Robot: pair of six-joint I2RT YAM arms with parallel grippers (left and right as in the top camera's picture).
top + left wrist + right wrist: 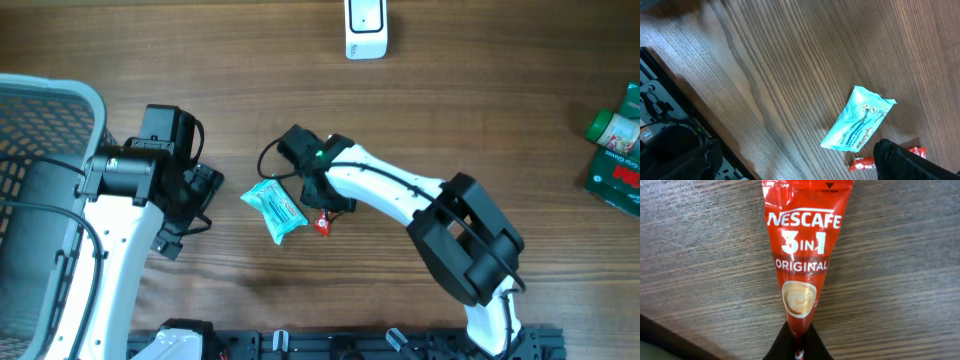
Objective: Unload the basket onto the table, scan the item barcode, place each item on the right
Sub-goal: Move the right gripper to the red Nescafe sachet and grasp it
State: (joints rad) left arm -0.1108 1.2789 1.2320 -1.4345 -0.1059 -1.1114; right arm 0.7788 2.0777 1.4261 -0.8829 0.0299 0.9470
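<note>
Right wrist: right jaws pinch sachet [801,265] around its middle.

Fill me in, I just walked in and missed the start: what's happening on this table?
The right gripper is shut on the middle of a red Nescafe 3-in-1 coffee sachet, down at the brown wooden table. A teal plastic packet lies beside it, untouched. The left gripper hangs open near that packet, holding nothing. The white boxy scanner stands at the far edge, apart from the sachet, which is not yet at it.
</note>
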